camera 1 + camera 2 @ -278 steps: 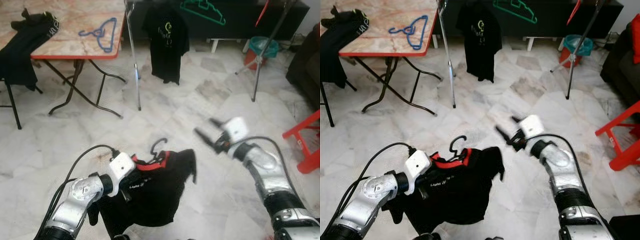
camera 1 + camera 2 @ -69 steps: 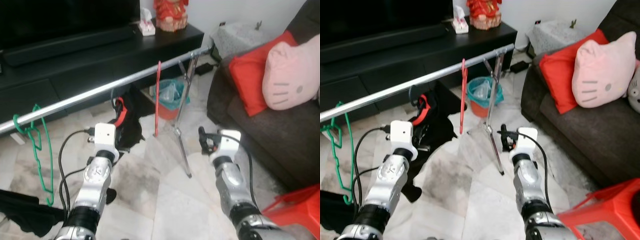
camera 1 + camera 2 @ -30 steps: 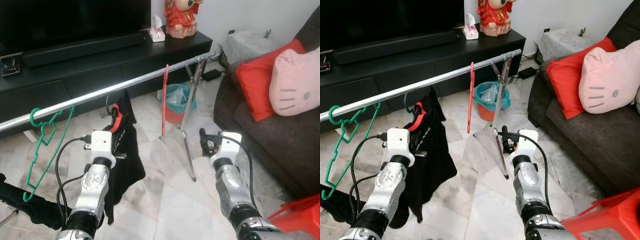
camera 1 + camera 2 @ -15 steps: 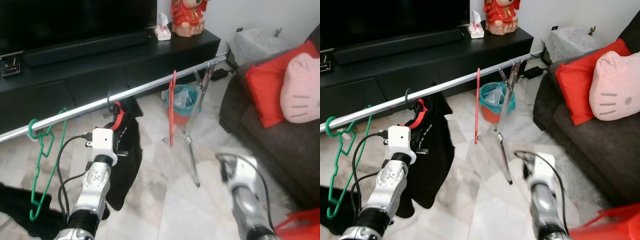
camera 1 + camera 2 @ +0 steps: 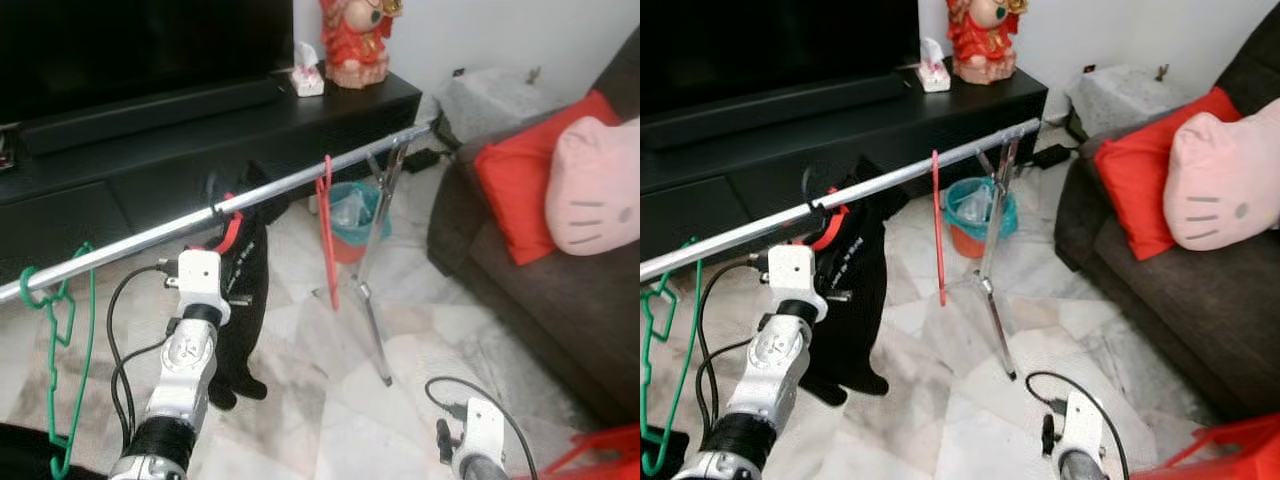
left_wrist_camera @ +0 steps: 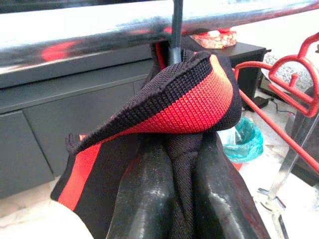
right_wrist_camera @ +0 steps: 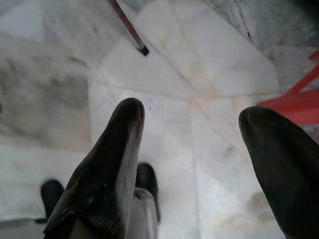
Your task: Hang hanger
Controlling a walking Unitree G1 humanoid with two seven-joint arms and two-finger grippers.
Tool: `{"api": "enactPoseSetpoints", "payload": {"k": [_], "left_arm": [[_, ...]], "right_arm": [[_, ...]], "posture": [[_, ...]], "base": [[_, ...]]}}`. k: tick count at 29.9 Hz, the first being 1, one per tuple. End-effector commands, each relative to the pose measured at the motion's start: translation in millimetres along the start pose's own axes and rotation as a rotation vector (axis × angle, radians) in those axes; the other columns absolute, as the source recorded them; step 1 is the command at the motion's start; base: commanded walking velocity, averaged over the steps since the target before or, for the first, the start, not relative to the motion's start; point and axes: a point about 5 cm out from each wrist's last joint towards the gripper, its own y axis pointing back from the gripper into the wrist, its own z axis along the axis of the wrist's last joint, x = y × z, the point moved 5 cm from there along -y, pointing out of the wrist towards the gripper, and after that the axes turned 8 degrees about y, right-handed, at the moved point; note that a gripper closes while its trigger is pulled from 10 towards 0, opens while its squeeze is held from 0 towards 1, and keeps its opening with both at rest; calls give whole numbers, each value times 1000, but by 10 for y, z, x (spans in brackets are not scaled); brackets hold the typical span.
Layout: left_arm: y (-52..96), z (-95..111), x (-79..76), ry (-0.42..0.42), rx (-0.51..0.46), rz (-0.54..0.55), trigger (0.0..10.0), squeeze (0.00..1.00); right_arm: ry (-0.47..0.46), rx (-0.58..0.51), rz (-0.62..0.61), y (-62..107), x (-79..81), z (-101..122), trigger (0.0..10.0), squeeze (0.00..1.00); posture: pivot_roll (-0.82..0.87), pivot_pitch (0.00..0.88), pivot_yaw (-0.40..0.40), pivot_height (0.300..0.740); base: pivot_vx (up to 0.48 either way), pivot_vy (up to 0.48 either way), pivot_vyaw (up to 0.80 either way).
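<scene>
Our left gripper [image 6: 172, 189] pinches the shirt [image 5: 240, 290] collar under the rail [image 5: 290, 185], right gripper [image 7: 194, 164] spread empty; the hook [image 6: 174, 30], seemingly seated, may slip off if released askew

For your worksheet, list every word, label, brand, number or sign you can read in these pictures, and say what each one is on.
No text can be read clearly.
White lettering on the black shirt, held by the left gripper at the rail: too small and tilted to read.
Print on the tissue box on the TV cabinet: too small to read.
</scene>
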Motion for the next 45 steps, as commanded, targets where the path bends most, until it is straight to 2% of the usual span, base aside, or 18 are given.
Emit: {"api": "enactPoseSetpoints", "payload": {"k": [1,4,7,10,11,13,14,15,16,18,22,24,26,31,34,39,45], "left_arm": [[-36,162,-3,3,-60,7,10000,0],[-89,151,4,-11,-12,38,10000,0],[-140,170,-24,-16,5,36,10000,0],[-187,163,-88,-18,30,20,10000,0],[-229,155,-165,-3,52,-6,10000,0],[-240,150,-186,3,60,-13,10000,0],[-281,115,-270,12,88,-42,10000,0],[-293,106,-290,12,95,-49,10000,0],[-293,106,-290,12,95,-49,10000,0],[-340,85,-337,12,124,-59,10000,0],[-405,103,-363,25,144,-49,10000,0],[-421,89,-353,26,162,-37,10000,0],[-424,7,-264,49,211,11,10000,0],[-410,-100,-140,52,271,69,10000,0],[-385,-184,-15,102,316,142,10000,0],[-392,-178,76,129,310,202,10000,0],[-383,-225,76,132,339,206,10000,0]], "right_arm": [[20,22,3,11,-21,-71,10000,0],[26,39,12,28,-82,-154,10000,0],[56,36,26,30,-76,-156,10000,0],[53,42,41,31,-50,-166,10000,0],[61,39,49,29,-18,-154,10000,0],[65,37,50,27,-6,-147,10000,0],[64,36,64,18,79,-107,10000,0],[63,35,69,15,112,-91,10000,0],[63,35,69,15,112,-91,10000,0],[71,25,103,10,257,-29,10000,0],[77,33,119,7,385,13,10000,0],[87,37,121,5,421,31,10000,0],[95,30,132,-3,525,125,10000,0],[90,18,144,-8,619,226,10000,0],[89,6,161,-7,705,310,10000,0],[93,19,152,-3,591,182,10000,0],[94,22,156,-1,581,158,10000,0]], "posture": [[-17,75,-36,740],[-19,77,-35,740],[-21,76,-33,740],[-16,75,-30,740],[-19,75,-24,740],[-19,75,-24,740],[-16,73,-13,740],[-16,74,-10,740],[-16,74,-10,740],[-27,71,9,740],[-23,68,16,740],[-21,66,17,740],[-19,65,19,740],[-17,66,18,740],[-15,68,13,740],[-18,71,8,740],[-17,73,6,740]], "base": [[0,0,0],[0,0,0],[0,0,0],[0,0,0],[0,0,0],[0,0,0],[0,0,0],[0,0,0],[0,0,0],[0,0,0],[0,0,0],[0,0,0],[0,0,0],[0,0,0],[0,0,0],[0,0,0],[0,0,0]]}}
